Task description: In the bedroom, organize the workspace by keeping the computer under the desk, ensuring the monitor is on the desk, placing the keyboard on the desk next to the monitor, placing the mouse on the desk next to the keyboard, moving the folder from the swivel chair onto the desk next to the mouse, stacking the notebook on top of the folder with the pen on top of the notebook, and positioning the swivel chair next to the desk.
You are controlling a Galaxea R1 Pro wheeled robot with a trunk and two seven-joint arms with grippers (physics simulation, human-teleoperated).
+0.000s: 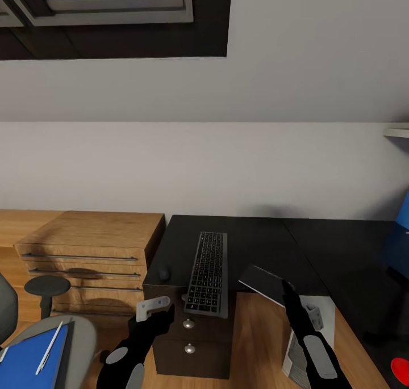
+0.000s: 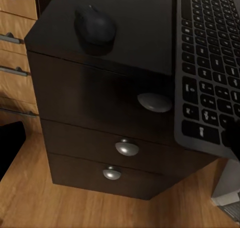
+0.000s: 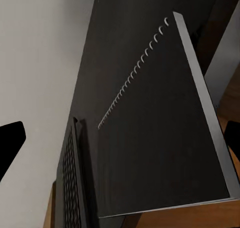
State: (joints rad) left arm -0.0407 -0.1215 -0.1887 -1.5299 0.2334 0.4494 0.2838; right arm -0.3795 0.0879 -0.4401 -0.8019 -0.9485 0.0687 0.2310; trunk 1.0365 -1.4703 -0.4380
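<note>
The black-topped counter [image 1: 267, 247] runs along the pale wall, its three-drawer unit [image 1: 190, 335] at the near left end with round silver knobs [image 2: 127, 147] on the drawer fronts. To the left of the unit stands a light wooden dresser [image 1: 85, 252] with long bar handles. At the lower left the grey swivel chair [image 1: 74, 343] shows its seat and one dark round armrest [image 1: 47, 285], well apart from the counter. On the seat lies the blue folder [image 1: 28, 363] with the thin white pen [image 1: 50, 346] resting across it. Under the counter, at the right, the light grey computer [image 1: 307, 343] stands on the wooden floor.

The keyboard [image 1: 208, 272] lies lengthwise on the counter over the drawer unit, its near end sticking out past the front edge. Just right of it a dark spiral-bound notebook [image 1: 266, 284] lies at an angle, one corner over the edge. The black mouse [image 2: 95, 24] sits left of the keyboard, near the counter's corner.

The left hand [image 1: 161, 306] hovers at the front of the drawer unit by the keyboard's near end; whether it is released or clenched I cannot tell. The right hand [image 1: 288, 289] reaches to the notebook's near edge; its state I cannot tell either.
</note>
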